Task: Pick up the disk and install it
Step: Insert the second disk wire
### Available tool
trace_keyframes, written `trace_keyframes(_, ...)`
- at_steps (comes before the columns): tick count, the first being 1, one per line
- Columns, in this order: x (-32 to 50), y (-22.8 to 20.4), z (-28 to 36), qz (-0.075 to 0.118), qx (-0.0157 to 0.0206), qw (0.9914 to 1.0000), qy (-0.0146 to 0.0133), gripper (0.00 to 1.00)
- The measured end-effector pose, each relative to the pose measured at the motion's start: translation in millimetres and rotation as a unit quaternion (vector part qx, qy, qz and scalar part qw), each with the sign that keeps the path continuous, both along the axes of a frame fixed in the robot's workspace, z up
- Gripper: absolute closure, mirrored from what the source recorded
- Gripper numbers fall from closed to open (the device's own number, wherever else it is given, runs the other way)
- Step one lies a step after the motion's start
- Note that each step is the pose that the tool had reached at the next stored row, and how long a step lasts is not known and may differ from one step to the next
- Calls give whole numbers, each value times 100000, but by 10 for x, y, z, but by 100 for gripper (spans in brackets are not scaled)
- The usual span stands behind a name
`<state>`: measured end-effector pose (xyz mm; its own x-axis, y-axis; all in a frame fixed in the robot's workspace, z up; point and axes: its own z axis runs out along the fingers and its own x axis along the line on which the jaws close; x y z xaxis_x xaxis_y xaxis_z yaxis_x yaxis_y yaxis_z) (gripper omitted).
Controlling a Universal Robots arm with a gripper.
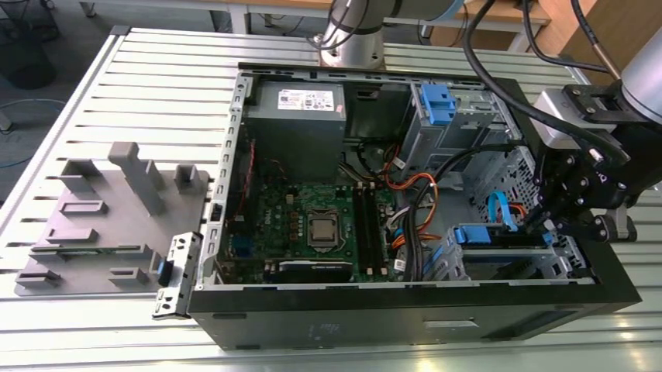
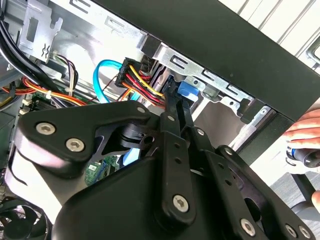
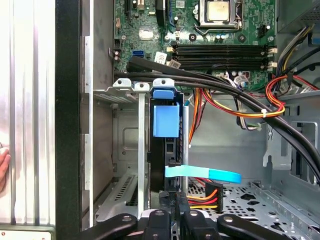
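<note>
The disk (image 3: 168, 155) stands on edge in the lower drive bay of the open computer case (image 1: 414, 322). Its blue carrier frame (image 1: 477, 234) shows at the top of the bay, and in both wrist views (image 3: 165, 120) (image 2: 186, 90). My gripper (image 1: 575, 225) hangs over the bay at the exterior view's right. Its two black fingers (image 2: 172, 117) are drawn close together on the disk's end, beside the red, yellow and black power plug (image 2: 131, 75). In the first wrist view the gripper (image 3: 173, 200) meets the disk's edge just past a light blue flat cable (image 3: 210, 175).
A grey drive cage with a blue handle (image 1: 439, 105) and a grey power supply box (image 1: 300, 105) sit at the case's far side, the motherboard (image 1: 310, 225) in front of the power supply. Thick black cables (image 3: 225, 87) cross beside the bay. A grey fixture (image 1: 108, 209) lies outside. A person's hand (image 2: 306, 135) is beyond the case wall.
</note>
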<state>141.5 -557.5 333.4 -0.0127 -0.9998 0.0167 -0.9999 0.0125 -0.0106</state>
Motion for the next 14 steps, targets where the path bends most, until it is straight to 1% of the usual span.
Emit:
trace_keyframes(6,0,0,0,-3,14,100000,0,84)
trace_keyframes(14,0,0,17,-3,11,100000,1,84)
